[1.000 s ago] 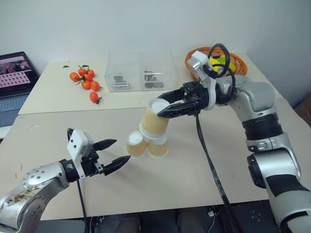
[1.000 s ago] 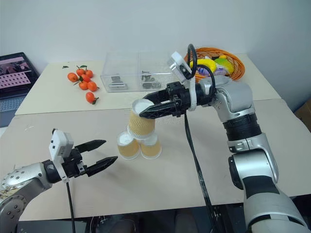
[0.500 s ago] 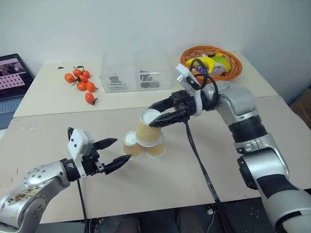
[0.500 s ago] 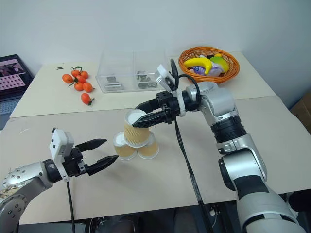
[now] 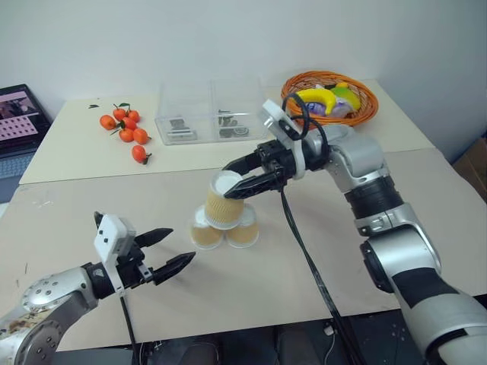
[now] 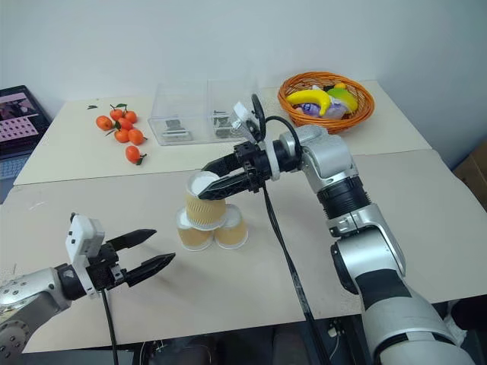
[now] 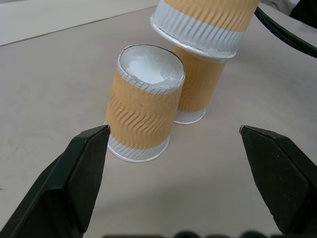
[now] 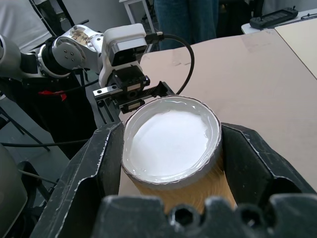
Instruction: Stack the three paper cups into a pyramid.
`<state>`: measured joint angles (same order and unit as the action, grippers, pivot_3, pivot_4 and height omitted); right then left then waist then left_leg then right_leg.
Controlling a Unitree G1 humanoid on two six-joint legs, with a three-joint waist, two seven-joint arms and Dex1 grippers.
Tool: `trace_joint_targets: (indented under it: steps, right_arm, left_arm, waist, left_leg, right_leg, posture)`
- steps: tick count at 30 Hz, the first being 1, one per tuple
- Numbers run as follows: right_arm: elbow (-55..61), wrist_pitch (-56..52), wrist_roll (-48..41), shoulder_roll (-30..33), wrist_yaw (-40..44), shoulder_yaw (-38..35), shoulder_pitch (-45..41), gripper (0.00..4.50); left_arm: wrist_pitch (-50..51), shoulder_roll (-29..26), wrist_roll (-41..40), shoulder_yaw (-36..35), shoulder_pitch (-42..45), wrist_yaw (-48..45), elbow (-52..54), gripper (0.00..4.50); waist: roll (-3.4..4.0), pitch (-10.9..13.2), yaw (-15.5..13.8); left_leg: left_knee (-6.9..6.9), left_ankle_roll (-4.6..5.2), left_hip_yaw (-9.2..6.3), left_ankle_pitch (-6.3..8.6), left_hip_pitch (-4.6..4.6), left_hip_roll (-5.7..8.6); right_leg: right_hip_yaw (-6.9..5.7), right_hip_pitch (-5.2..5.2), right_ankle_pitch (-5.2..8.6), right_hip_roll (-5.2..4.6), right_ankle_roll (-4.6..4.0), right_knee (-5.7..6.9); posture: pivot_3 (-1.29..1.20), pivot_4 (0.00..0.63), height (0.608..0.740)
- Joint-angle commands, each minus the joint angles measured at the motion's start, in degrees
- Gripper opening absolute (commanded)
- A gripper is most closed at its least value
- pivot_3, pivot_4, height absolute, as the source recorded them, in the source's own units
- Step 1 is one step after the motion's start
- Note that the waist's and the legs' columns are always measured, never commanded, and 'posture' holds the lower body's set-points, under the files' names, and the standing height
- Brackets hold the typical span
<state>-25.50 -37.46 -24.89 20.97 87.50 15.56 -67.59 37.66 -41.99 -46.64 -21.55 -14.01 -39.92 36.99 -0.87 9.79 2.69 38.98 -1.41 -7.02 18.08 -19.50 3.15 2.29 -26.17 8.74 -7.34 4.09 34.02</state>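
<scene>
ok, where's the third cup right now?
Top cup is mid-table, gripped by the right gripper, sitting over the two base cups, ahead of the open left gripper.

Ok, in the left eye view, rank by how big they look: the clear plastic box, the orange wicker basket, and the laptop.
1. clear plastic box, widest.
2. orange wicker basket, somewhat smaller.
3. laptop, smallest as seen, but the frame edge cuts it off, so its full size is unsure.

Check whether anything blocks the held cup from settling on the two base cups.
Nothing visible does. The right gripper holds the upside-down tan paper cup directly above the two tan base cups; the open left gripper stands apart.
</scene>
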Motion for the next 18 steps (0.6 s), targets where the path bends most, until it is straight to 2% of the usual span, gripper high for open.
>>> trace_joint_targets:
  steps: [1,9,11,14,18]
  right_arm:
    - [-0.3,1.8,0.0,-0.7,1.7,-1.1,-2.4,2.7]
    - [-2.2,3.3,1.7,-2.7,0.6,-0.9,-1.7,2.7]
    - [-2.6,3.5,2.0,-3.0,0.2,-1.1,-1.4,3.68]
    - [-2.8,4.7,3.5,-3.2,-1.0,-0.4,-0.9,4.46]
    - [-2.3,4.1,3.2,-2.5,0.2,-1.3,-0.8,4.46]
  left_arm:
    - [-0.9,-0.4,-0.5,-1.3,0.3,-0.1,2.0,4.5]
    - [-0.9,-0.3,-0.3,-0.8,0.9,0.3,2.1,4.5]
    - [-0.9,-0.1,-0.3,-0.5,1.1,0.5,2.2,4.5]
    - [-0.9,0.1,-0.3,0.1,1.5,0.9,2.2,4.5]
    - [-0.8,0.3,-0.2,0.8,2.4,1.1,1.7,4.5]
  waist:
    - [0.0,0.0,0.1]
    - [0.0,0.0,0.1]
    - [0.0,0.0,0.1]
    - [0.0,0.0,0.1]
    - [0.0,0.0,0.1]
  left_leg:
    - [0.0,0.0,0.0,0.0,0.0,0.0]
    - [0.0,-0.01,0.01,0.0,0.0,0.0]
    - [0.0,-0.01,0.0,0.01,0.0,0.0]
    - [0.0,-0.02,0.01,0.01,0.0,0.0]
    - [0.0,-0.03,0.0,0.0,0.0,0.0]
  right_leg:
    - [0.0,0.0,0.0,0.0,0.0,0.0]
    - [0.0,-0.01,0.0,0.0,-0.01,0.01]
    - [0.0,-0.01,0.0,0.0,-0.01,0.01]
    - [0.0,-0.01,-0.01,0.0,-0.01,0.01]
    - [0.0,-0.02,-0.01,0.0,-0.01,0.01]
  posture:
    - [0.0,0.15,0.738]
    - [0.0,0.15,0.738]
    - [0.0,0.15,0.738]
    - [0.0,0.15,0.738]
    - [0.0,0.15,0.738]
